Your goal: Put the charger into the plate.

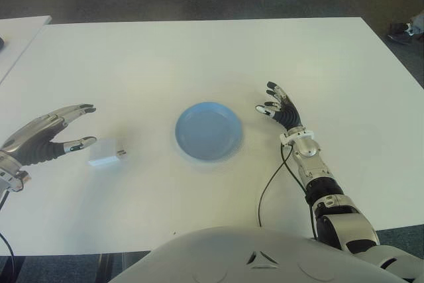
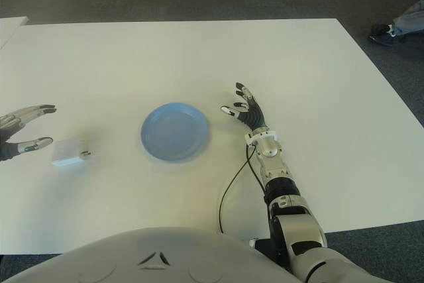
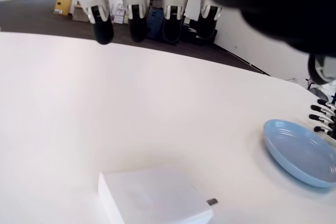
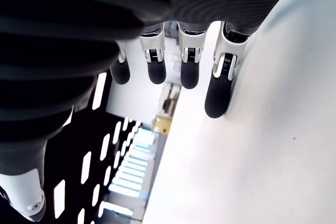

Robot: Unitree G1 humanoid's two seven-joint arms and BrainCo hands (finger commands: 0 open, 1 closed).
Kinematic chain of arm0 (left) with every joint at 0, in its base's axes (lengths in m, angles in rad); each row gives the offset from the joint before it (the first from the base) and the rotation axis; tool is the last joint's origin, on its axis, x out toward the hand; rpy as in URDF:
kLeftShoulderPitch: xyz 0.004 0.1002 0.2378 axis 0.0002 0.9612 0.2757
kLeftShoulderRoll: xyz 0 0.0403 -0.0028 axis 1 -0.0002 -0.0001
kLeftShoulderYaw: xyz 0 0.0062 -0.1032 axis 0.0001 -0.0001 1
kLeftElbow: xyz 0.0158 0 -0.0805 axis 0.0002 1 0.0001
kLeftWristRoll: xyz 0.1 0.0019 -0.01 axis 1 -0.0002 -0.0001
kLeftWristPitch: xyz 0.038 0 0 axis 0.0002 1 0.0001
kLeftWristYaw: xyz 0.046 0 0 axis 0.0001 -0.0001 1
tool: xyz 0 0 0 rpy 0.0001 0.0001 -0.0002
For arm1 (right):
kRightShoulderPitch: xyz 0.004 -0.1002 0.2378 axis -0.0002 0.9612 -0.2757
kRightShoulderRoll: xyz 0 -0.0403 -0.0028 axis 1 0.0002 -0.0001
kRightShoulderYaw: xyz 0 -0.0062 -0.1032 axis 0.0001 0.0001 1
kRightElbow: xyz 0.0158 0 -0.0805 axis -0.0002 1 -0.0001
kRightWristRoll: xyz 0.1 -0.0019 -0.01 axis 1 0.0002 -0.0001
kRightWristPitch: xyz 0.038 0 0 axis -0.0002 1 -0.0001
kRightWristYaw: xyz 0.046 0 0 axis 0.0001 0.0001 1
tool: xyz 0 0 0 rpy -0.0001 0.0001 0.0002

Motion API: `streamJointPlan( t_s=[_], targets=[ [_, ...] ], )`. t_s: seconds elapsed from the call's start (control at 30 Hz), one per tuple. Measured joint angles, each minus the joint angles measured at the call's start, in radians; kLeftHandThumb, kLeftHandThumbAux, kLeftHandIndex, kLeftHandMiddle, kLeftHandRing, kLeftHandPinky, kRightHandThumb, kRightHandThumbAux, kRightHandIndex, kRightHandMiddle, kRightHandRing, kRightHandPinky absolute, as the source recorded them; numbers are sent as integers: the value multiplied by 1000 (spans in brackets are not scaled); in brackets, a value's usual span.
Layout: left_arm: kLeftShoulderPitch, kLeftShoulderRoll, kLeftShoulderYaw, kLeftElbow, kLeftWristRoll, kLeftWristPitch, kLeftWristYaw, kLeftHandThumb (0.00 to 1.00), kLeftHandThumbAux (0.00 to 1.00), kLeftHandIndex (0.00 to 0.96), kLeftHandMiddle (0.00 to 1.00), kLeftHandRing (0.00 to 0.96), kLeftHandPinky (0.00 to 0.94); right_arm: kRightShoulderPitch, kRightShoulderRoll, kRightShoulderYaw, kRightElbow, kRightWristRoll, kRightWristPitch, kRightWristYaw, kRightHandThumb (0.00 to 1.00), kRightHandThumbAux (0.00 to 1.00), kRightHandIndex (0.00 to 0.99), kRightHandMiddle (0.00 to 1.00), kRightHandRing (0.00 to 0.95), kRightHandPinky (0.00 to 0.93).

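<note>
A white charger [image 1: 106,153] with small metal prongs lies flat on the white table [image 1: 199,57], to the left of a light blue plate [image 1: 208,130]. The plate holds nothing. My left hand [image 1: 56,134] hovers just left of the charger with fingers spread, thumb tip close to it but apart. In the left wrist view the charger [image 3: 155,198] lies below the fingertips [image 3: 102,32], untouched. My right hand [image 1: 279,107] shows to the right of the plate, fingers extended and holding nothing.
A black cable [image 1: 268,187] runs along the table beside my right forearm. Another white table's corner [image 1: 20,31] shows at the far left. A person's shoe [image 1: 401,31] shows on the floor at the far right.
</note>
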Motion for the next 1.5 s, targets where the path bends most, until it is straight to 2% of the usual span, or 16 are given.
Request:
streamJointPlan(
  t_s=[0.23, 0.43, 0.5, 0.57, 0.77, 0.83, 1.03, 1.33, 1.5],
  targets=[
    [-23, -2, 31, -13, 47, -33, -47, 538, 155, 0, 0, 0, 0, 10, 0, 4, -21, -2, 9, 0, 111, 617, 0, 33, 82, 161],
    [-23, -14, 49, -62, 71, -6, -107, 542, 146, 0, 0, 0, 0, 19, 1, 8, -40, -2, 19, -1, 113, 616, 0, 33, 80, 156],
    [-46, -28, 27, -49, 85, -1, -113, 537, 147, 0, 0, 0, 0, 21, 2, 9, -43, -2, 24, -1, 114, 614, 0, 33, 81, 159],
    [-99, -47, -17, 3, 122, -8, -110, 529, 149, 0, 0, 0, 0, 23, 3, 9, -46, -2, 29, -2, 114, 615, 0, 33, 81, 160],
    [-246, -100, -142, 256, 251, -92, -21, 497, 151, 0, 0, 0, 0, 23, 6, 10, -53, -2, 30, -2, 111, 624, 0, 34, 81, 159],
    [-271, -108, -162, 304, 264, -120, -1, 487, 150, 0, 0, 0, 0, 24, 6, 10, -56, -2, 32, -3, 110, 628, 0, 35, 82, 162],
    [-314, -111, -178, 347, 269, -186, 31, 460, 149, 0, 0, 0, 0, 28, 8, 8, -63, -2, 37, -10, 108, 633, 0, 38, 85, 163],
    [-353, -113, -196, 347, 290, -209, 64, 416, 150, 0, 0, 0, 0, 42, 8, 8, -78, -1, 40, -4, 122, 633, 0, 42, 87, 165],
    [-354, -128, -215, 350, 308, -208, 88, 425, 156, 0, 0, 0, 0, 67, 9, 9, -105, -2, 32, -1, 134, 630, 0, 40, 83, 163]
  ],
)
